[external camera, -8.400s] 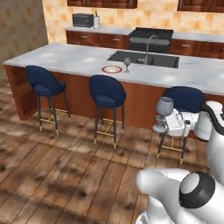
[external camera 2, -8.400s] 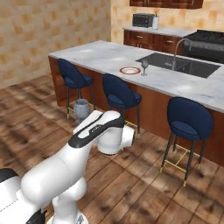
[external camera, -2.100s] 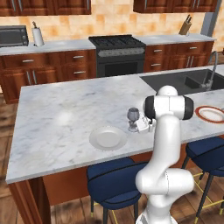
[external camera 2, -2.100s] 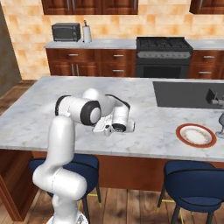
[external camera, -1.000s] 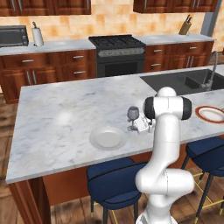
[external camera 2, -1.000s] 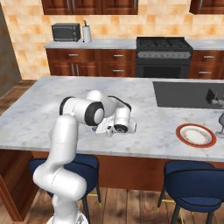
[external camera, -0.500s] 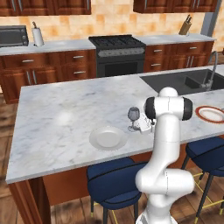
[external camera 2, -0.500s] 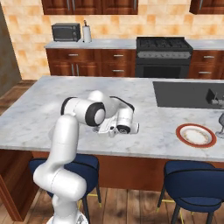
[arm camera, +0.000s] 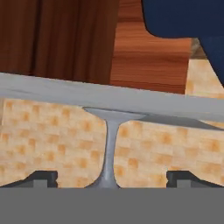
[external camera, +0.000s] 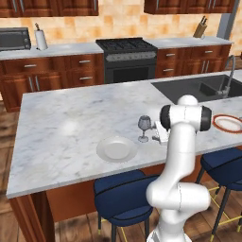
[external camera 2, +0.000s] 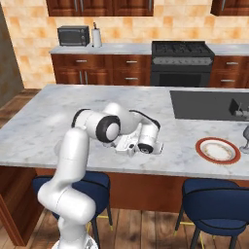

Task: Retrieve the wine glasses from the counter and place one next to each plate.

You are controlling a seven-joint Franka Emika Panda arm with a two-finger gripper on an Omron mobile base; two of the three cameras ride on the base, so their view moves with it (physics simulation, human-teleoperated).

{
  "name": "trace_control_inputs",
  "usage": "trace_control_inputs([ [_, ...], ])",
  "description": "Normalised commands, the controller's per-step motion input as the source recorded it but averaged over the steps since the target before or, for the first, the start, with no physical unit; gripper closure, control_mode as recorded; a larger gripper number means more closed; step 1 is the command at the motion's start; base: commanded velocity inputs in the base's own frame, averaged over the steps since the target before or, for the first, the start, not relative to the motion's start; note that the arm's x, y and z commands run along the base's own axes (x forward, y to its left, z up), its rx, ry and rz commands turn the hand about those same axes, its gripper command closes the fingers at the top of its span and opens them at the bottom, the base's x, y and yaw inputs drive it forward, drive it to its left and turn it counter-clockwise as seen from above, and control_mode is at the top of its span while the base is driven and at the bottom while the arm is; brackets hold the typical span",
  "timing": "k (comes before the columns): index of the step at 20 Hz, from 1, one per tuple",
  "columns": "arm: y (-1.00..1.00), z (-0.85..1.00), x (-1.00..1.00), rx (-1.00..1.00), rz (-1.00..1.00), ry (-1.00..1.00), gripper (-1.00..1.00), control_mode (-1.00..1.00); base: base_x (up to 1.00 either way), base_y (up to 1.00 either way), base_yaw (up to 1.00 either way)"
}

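Left base view: standing upright on the marble island top (external camera: pixel 56 137), a wine glass (external camera: pixel 144 127), just beside the plain plate (external camera: pixel 116 149) on its right and not touching it. Hovering level with the stem, the gripper (external camera: pixel 153 136), reaching in from the right with the arm folded over the island edge. Lying further right, well apart, the red-rimmed plate (external camera: pixel 229 123). Compared with a second ago, sitting in the same spot, the glass, with the hand looking slightly looser around it.

Right base view: blocking the sight of that glass and the plain plate, the arm's elbow and wrist. Showing clearly near the island's right end, the red-rimmed plate, with a second wine glass (external camera 2: pixel 245 138) standing just beside it at the picture's edge.

Hand view, rolled upside down: running straight up the middle, the thin stem, with the round foot resting flat on the stone. Standing wide to either side, the fingertips (arm camera: pixel 43 178), clear gaps separating both from the stem, so holding nothing.

Judging from all this: having just spread, the fingers, meaning the glass is released and left standing alone. Looking complete now, both placements, one glass by each plate. Remaining only, pulling the hand straight back without clipping the stem, since tipping is a real risk.
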Motion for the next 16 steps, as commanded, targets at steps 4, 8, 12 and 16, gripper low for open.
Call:
trace_control_inputs([
  [4,-0.04,0.67,-0.87,0.04,0.00,-0.37,-1.00,-1.00,0.00,0.00,0.00],
  [8,0.07,0.95,-0.67,0.02,0.00,-0.26,-1.00,-1.00,0.00,0.00,0.00],
  [12,0.29,1.00,-0.59,0.00,0.00,-0.17,-1.00,-1.00,0.00,0.00,0.00],
  [16,0.36,1.00,-0.64,0.00,-0.01,-0.18,-1.00,-1.00,0.00,0.00,0.00],
])
